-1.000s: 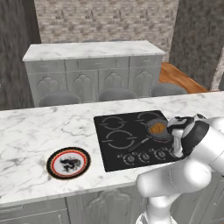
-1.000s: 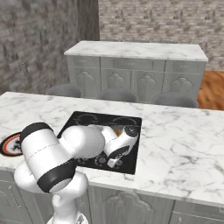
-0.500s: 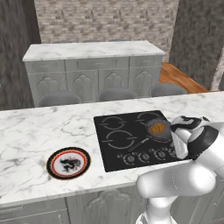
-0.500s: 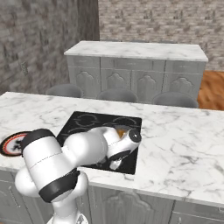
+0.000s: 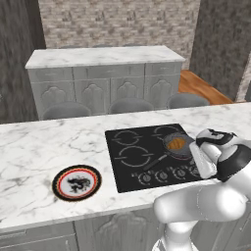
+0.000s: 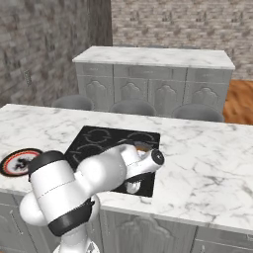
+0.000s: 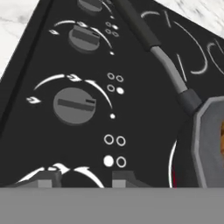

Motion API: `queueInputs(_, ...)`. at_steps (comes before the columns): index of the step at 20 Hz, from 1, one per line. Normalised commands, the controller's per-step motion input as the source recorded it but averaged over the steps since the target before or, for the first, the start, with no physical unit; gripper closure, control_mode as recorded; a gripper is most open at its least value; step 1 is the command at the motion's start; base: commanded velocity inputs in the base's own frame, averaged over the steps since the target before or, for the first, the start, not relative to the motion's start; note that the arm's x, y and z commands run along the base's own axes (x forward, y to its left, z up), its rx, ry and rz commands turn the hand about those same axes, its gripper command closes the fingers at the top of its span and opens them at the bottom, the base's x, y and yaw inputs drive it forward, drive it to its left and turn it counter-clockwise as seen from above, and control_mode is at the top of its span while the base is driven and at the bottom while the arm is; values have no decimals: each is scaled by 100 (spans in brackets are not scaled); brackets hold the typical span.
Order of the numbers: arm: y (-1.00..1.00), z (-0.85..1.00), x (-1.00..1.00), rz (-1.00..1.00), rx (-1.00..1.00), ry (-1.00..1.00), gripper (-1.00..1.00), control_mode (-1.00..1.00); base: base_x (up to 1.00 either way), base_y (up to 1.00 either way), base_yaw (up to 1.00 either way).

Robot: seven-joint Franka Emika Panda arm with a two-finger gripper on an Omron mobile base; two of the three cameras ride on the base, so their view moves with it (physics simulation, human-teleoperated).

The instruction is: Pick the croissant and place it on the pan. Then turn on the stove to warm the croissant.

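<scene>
We take the first half of the task as done: the croissant (image 5: 177, 143) lies in the pan (image 5: 172, 145), right of centre in the left base view, on the right front burner of the stove (image 5: 152, 154). What is in hand now, as we judge it, is the second step, turning on the stove.

Going from largest down: the marble desk (image 5: 44, 147) runs across the middle of that view and carries the black glass stove at its centre. The decorated plate (image 5: 77, 182) sits at lower left, well apart from the stove and with nothing on it. The pan's thin handle (image 7: 155, 48) runs from top centre of the hand view toward the pan rim at the right edge. The row of knobs (image 5: 169, 173) lines the stove's near edge.

In the hand view a knob (image 7: 75, 105) sits left of centre, and the gripper (image 7: 83, 178) shows at the bottom edge, its two fingertips (image 7: 49, 178) standing partly apart with nothing between them and seeming to flank a further knob's dial marks. The croissant is at the far right edge, well away from the gripper.

Next, we think, the gripper must settle squarely over one knob, close on it and twist; which knob governs the pan's burner we cannot tell.
</scene>
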Motion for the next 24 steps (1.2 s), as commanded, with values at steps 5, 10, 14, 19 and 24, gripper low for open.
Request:
queueInputs(5, -18, -8, -4, 19, 0, -10, 100, -100, 0, 0, 0)
queueInputs(10, -58, -4, -19, 22, 0, -11, 100, -100, 0, 0, 0)
queueInputs(14, -69, -1, -13, 23, 0, -10, 100, -100, 0, 0, 0)
queueInputs(19, -61, 0, 0, 23, 0, -9, 100, -100, 0, 0, 0)
queueInputs(24, -44, -1, 0, 21, -5, -6, 100, -100, 0, 0, 0)
